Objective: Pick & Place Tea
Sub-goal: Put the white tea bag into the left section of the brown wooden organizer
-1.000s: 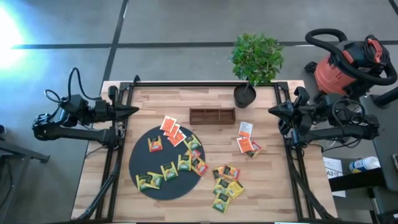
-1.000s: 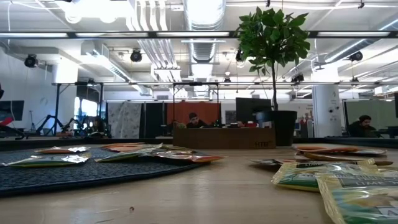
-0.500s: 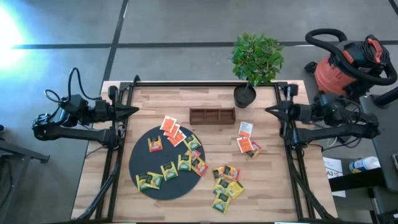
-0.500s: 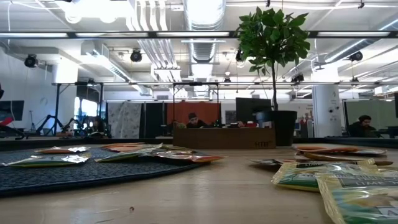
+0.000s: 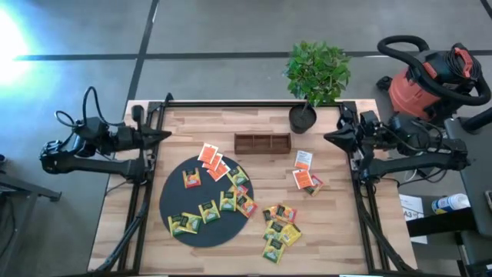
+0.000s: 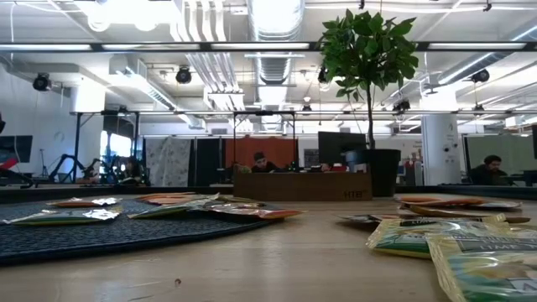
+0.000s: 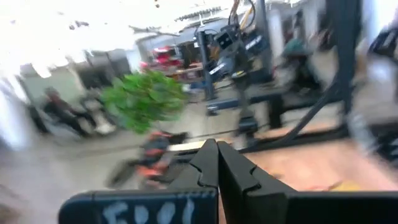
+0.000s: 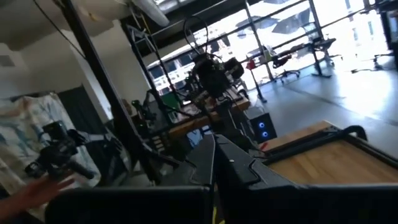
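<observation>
High view: the left gripper sits at the table's left edge, near the far corner, well apart from every sachet. The right gripper sits at the opposite edge, level with the box. In each wrist view the two fingers meet at the tips, so both grippers are closed and hold nothing (left gripper; right gripper).

Tea sachets lie in three groups. One group rests on the mat: a yellow sachet near its far side and green ones along its near side. Orange-red sachets overlap the mat's far rim. A second group, green and yellow, lies on bare wood just right of the mat. A third group, white and orange, lies near the right edge, well short of the right gripper.

The plant stands at the far edge, right of the box. Low view: sachets lie flat in the foreground.
</observation>
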You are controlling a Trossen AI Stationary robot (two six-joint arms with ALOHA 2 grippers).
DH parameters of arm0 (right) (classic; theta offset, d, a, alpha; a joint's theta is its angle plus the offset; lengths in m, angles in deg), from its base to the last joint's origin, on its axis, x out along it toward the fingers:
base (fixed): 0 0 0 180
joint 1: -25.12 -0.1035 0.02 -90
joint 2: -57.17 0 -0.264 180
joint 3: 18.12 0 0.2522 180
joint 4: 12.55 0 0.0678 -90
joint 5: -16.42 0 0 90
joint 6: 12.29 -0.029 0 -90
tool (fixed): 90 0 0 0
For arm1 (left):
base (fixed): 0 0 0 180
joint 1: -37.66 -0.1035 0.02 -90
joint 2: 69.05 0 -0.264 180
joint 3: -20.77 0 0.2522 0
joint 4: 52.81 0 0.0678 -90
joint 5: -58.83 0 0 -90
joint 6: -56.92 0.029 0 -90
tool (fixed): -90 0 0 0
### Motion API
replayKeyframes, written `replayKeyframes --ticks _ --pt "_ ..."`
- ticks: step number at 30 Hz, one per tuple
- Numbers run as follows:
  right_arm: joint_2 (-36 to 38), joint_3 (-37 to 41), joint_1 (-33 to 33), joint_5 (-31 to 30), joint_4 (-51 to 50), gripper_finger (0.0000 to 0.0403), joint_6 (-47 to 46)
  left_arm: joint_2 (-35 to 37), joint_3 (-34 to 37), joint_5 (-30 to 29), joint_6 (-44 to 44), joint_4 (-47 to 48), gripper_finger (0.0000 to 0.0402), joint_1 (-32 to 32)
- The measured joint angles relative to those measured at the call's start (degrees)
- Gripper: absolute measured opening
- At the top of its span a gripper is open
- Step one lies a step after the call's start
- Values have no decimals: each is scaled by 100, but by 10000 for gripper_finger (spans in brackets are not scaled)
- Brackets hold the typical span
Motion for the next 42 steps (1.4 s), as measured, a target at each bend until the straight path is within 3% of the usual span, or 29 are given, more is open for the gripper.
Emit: replayKeyframes --ticks 7,11,16,23,28,32,38,42 --pt "-162 2 1 -43 730 9 -172 82 -10 -592 1792 -3 0 -2" --pt "-268 -14 0 -396 800 8 289 54 -7 -565 1861 -60 0 -2" --pt "-366 -13 4 -921 813 8 16 -172 5 899 -1120 -757 0 12" --pt "-703 -13 4 -1248 843 9 -393 -394 5 950 -3618 -1697 0 13" --pt "-1127 -13 12 -950 1304 9 -469 -660 5 791 -3929 -2313 0 10" --pt "-1460 -120 96 -1142 1208 14 -515 -884 7 421 -4290 -2659 0 9" --pt "-1866 -641 333 -1199 -454 64 -866 -1197 7 -796 -4944 -2554 0 2" --pt "-2219 -1183 385 -1228 -1883 114 -876 -1394 7 -971 -4949 -2041 2 0"
